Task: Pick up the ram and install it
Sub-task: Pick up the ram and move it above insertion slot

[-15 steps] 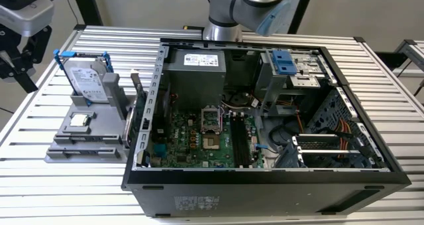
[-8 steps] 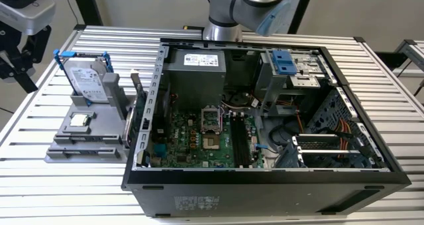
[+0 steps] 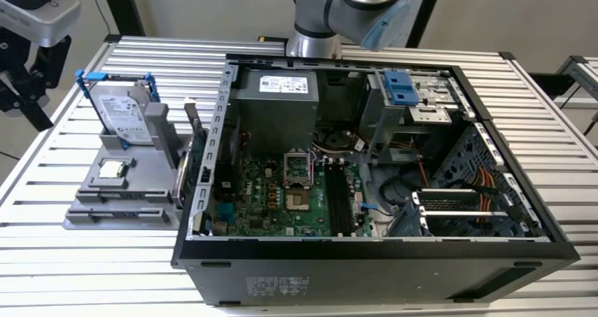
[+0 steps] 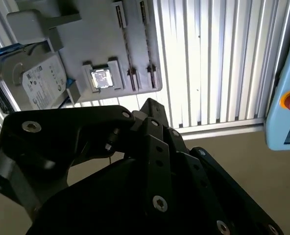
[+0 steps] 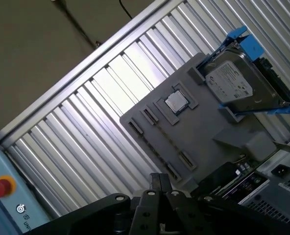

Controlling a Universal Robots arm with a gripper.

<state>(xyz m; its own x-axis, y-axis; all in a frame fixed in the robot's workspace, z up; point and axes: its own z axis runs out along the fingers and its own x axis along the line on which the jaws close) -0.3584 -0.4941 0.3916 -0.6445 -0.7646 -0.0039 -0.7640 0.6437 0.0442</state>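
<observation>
Black tool (image 5: 159,177) hovering closed, empty; long dark-green ram (image 3: 182,173) standing at 9 o'clock of open black case (image 3: 374,264) – worth opening wide, centring on mid-length

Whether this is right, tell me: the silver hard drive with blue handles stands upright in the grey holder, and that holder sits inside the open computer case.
Not right. The hard drive does stand upright in the grey holder, but that holder sits outside the open computer case, on the slatted table at the exterior view's left of the case. The exterior view shows this.
</observation>
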